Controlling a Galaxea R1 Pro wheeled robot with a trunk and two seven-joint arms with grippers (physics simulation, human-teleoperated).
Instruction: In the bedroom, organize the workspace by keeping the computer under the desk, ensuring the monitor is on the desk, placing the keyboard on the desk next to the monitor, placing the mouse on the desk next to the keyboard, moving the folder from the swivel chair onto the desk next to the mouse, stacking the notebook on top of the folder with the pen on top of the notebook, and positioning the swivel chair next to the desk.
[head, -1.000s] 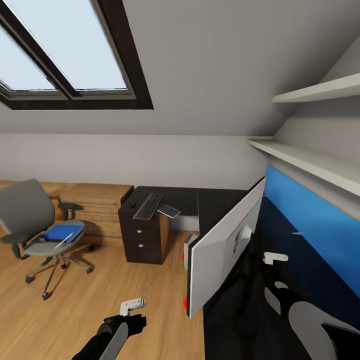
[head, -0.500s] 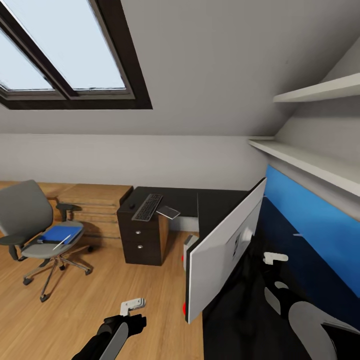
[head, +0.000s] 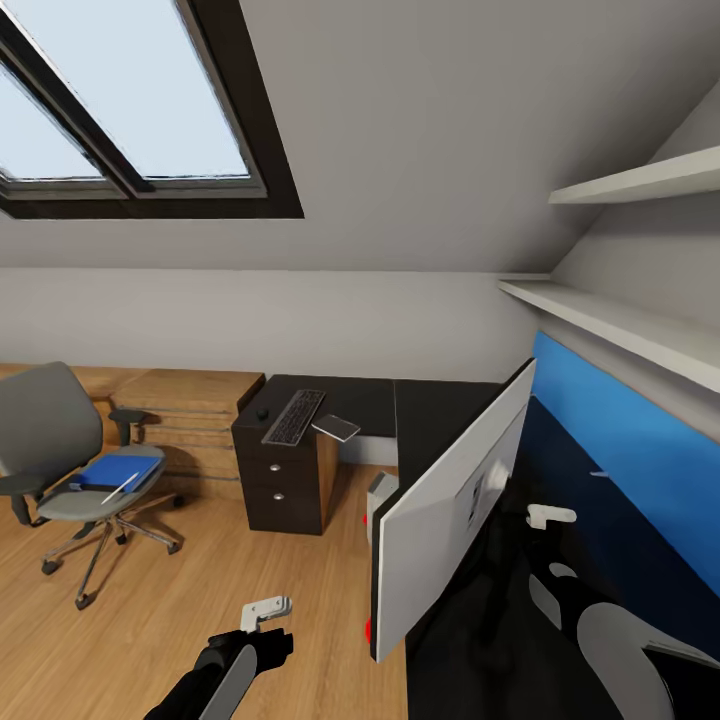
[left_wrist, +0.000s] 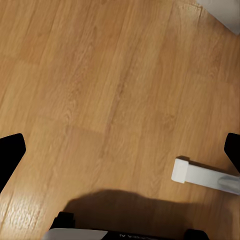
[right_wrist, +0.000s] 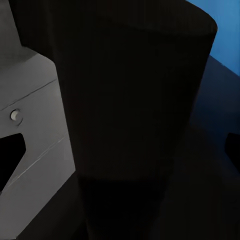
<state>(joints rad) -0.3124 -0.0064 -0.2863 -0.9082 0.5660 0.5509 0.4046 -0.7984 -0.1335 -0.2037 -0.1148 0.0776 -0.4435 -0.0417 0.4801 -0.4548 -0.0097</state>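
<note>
From where I stand, the left gripper (head: 268, 610) hangs low over the wooden floor (head: 200, 590) with nothing in it; how far its jaws are parted I cannot tell from the head view. The right gripper (head: 550, 517) sits above the black desk (head: 440, 410), behind the white back of the monitor (head: 450, 510), and its opening is equally hard to read. The monitor is on the desk. At the far end lie the keyboard (head: 294, 416), the mouse (head: 262, 412) just beside it, and a grey flat thing (head: 336, 428) over the edge. The computer (head: 378, 500) peeks out below the desktop. The swivel chair (head: 62, 460) stands well apart, with the folder (head: 118, 470) and pen (head: 120, 487) on its seat, so those steps look undone.

Left wrist view: wooden floor with a white bar-like foot at the right and a grey thing in the top right corner, finger tips at both edges, wide apart, holding nothing.

Right wrist view: the monitor's dark stand (right_wrist: 135, 115) between spread, empty fingers.
</note>
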